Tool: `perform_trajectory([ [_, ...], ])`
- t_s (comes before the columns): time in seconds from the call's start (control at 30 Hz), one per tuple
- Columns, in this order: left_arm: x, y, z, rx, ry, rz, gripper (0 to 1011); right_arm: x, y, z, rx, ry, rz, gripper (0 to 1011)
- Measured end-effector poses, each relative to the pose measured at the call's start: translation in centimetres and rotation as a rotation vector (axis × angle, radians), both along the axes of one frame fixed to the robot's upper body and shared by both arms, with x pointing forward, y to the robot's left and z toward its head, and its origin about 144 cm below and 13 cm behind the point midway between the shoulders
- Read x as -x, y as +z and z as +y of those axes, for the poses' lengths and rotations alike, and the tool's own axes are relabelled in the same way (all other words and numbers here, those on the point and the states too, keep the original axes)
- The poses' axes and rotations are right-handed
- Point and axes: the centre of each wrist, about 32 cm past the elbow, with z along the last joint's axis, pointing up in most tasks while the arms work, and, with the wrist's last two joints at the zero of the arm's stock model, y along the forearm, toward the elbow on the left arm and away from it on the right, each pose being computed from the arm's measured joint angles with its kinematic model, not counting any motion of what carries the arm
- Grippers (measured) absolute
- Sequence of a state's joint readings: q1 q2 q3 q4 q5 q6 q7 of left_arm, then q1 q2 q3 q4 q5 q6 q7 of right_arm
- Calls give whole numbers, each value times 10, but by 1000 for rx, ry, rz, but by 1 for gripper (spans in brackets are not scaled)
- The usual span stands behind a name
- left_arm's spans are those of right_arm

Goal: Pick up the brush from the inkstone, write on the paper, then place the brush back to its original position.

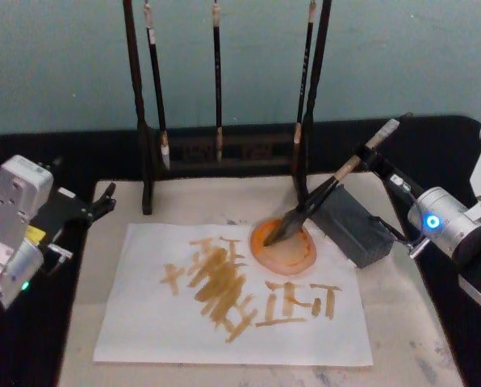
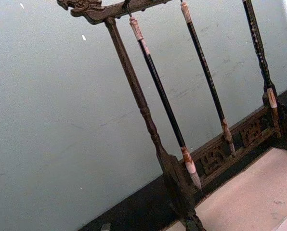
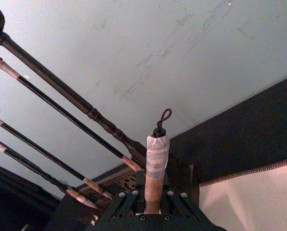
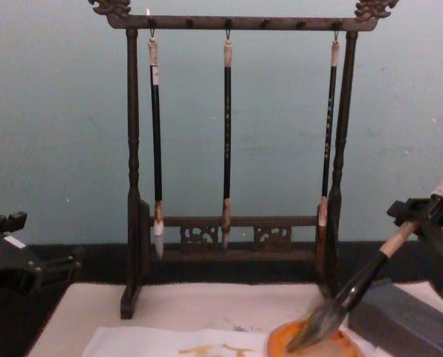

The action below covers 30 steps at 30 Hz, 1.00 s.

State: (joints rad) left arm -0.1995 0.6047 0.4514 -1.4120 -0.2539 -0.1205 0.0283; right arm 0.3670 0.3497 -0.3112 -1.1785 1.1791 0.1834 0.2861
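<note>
The head view looks steeply down on the paper (image 1: 232, 294); the chest view faces level at the brush rack (image 4: 240, 23), which both wrist views, angled upward, apparently share close-up.

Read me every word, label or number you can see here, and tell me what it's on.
Nothing here reads clearly.
Paper: orange-brown brush strokes shaped like characters, not legible.
Left pincer: yellow sticker on its body, too small to read.
Slim hanging brushes: pale handle marks, blurred.
Right pincer, gripping the brush: no label seen.
</note>
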Motion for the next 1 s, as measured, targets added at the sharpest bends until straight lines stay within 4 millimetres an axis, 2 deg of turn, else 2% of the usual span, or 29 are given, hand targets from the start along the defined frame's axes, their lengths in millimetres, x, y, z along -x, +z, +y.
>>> perform_trajectory([
  [0.13,0,0,0,0,0,0,1010,0,0,0,-1,0,0,188],
  [0.17,0,0,0,0,0,0,1010,0,0,0,-1,1,0,244],
  [0.23,0,0,0,0,0,0,1010,0,0,0,-1,1,-1,277],
  [0.3,0,0,0,0,0,0,1010,0,0,0,-1,1,-1,361],
  [0.37,0,0,0,0,0,0,1010,0,0,0,-2,1,-1,392],
  [0.4,0,0,0,0,0,0,1010,0,0,0,-2,1,-1,462],
  [0.57,0,0,0,0,0,0,1010,0,0,0,-2,2,0,596],
  [0.6,0,0,0,0,0,0,1010,0,0,0,-2,2,0,663],
  [0.7,0,0,0,0,0,0,1010,0,0,0,-3,2,0,721],
  [0.73,0,0,0,0,0,0,1010,0,0,0,-2,2,0,782],
  [1.0,0,0,0,0,0,0,1010,0,0,0,-2,2,1,982],
])
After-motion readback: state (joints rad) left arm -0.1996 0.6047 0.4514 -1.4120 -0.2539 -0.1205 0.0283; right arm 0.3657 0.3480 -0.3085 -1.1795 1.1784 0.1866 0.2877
